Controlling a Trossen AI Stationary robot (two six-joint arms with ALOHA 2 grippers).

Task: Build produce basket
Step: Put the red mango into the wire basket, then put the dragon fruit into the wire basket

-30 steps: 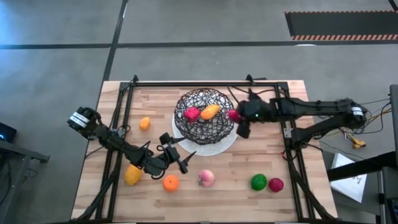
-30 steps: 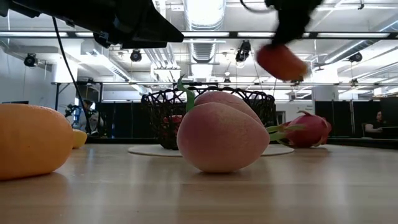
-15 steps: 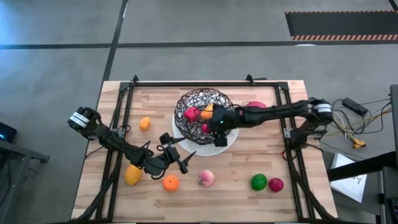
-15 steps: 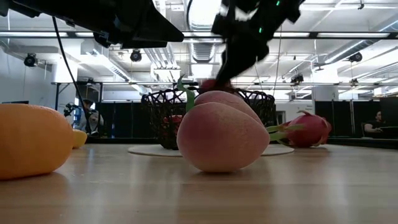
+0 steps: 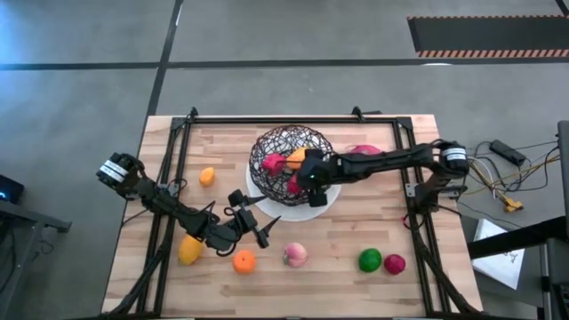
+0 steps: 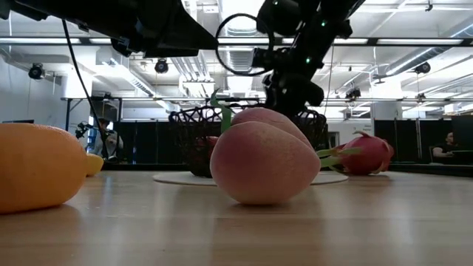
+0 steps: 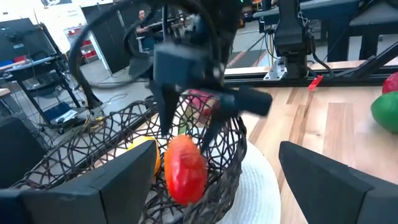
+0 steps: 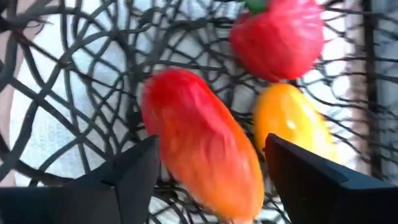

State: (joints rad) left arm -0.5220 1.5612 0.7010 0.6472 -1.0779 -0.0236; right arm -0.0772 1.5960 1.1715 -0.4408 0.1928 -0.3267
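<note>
Basket [image 5: 290, 165] of black wire sits on a white plate [image 5: 325, 204] near the middle of the table [image 5: 338, 240]. Inside it lie a red-orange fruit [image 8: 202, 152], a pink-red fruit [image 8: 278, 38] and a yellow-orange one [image 8: 293, 123].

Reaching in from the right side, the right pincer [image 5: 305, 178] hangs over the basket's right half, directly above the red-orange fruit; its fingers [image 7: 165, 112] stand apart on either side of that fruit and do not clamp it.

Other produce lies loose on the table: a small orange piece [image 5: 207, 176] left of the basket, a dragon fruit [image 5: 365, 150] beyond the right arm, and along the near edge a yellow fruit [image 5: 189, 250], an orange [image 5: 244, 261], a peach [image 5: 295, 255], a green fruit [image 5: 370, 260] and a magenta one [image 5: 395, 264].

Left pincer [image 5: 255, 220] waits high over the table in front of the basket and left of it, near the orange, its fingers [image 7: 339, 177] apart and holding nothing.
</note>
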